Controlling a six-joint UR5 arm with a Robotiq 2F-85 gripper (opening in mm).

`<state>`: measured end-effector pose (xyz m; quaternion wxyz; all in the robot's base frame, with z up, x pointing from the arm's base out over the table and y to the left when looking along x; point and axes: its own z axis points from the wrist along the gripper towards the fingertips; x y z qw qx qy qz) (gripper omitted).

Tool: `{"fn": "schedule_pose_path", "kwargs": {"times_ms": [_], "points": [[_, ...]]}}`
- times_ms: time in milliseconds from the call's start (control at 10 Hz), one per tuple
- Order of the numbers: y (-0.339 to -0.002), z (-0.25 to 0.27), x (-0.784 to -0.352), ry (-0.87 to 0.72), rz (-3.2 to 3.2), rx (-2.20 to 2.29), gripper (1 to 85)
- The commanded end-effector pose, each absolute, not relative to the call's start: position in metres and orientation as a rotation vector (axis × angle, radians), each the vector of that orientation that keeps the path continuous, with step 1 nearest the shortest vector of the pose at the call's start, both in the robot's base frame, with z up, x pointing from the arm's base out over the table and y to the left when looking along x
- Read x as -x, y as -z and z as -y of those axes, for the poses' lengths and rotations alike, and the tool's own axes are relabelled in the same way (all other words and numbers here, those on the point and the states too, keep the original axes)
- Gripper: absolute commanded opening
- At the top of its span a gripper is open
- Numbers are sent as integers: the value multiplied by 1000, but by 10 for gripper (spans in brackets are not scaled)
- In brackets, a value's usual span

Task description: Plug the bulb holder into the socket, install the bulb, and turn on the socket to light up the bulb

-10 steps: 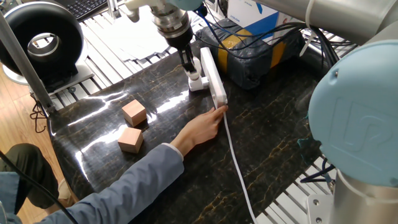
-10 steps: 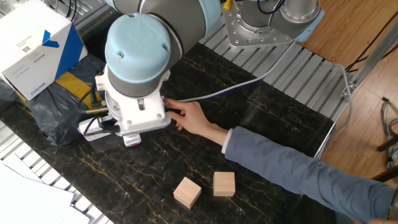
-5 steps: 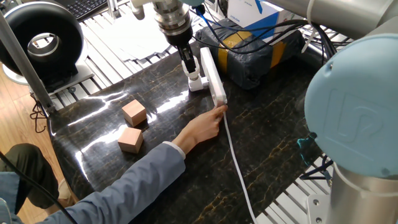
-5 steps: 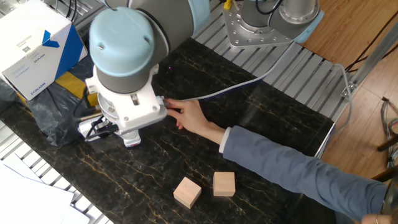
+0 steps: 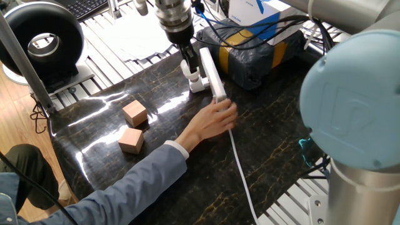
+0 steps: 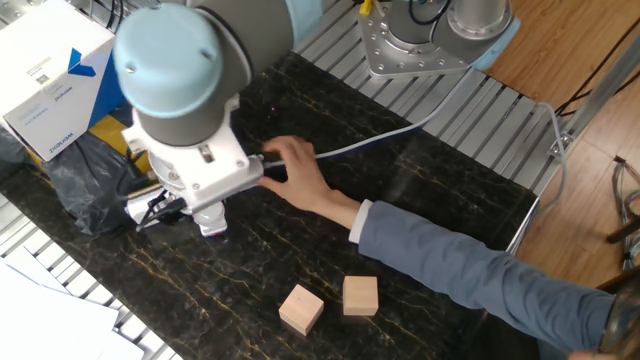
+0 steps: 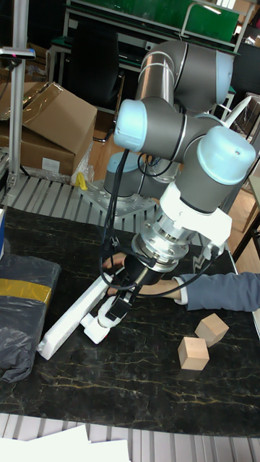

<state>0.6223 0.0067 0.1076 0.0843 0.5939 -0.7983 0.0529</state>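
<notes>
The socket (image 5: 211, 72) lies on the dark table, its white cable (image 5: 240, 175) trailing toward the front edge. The small white bulb holder (image 5: 197, 83) sits against the socket's left side. My gripper (image 5: 187, 67) points down onto the holder. In the tall fixed view, the gripper (image 7: 114, 307) is shut on the white bulb (image 7: 108, 312), which leans into the holder (image 7: 94, 332) beside the socket (image 7: 68, 328). A person's hand (image 5: 215, 120) rests on the socket's near end. In the other fixed view my wrist hides the socket and the bulb.
Two tan wooden blocks (image 5: 134, 113) (image 5: 131, 140) sit to the left of the person's sleeve. A dark wrapped box with yellow tape (image 5: 262, 53) stands just behind the socket. A white and blue carton (image 6: 60, 65) lies at the back, and a black round device (image 5: 44, 40) at the far left.
The person's hand has slid up along the socket's near end and spread over it. My wrist has swung, while the fingers have stayed at the holder.
</notes>
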Motion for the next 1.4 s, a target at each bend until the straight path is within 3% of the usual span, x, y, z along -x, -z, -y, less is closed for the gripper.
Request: {"fn": "schedule_pose_path", "kwargs": {"times_ms": [0,400,1000,1300], "points": [[-110,-16,-620,7,2353,-1806,557],[-101,-23,-623,58,2350,-1787,553],[-119,-5,-620,18,2306,-1816,550],[-118,-8,-622,18,2327,-1815,473]]}}
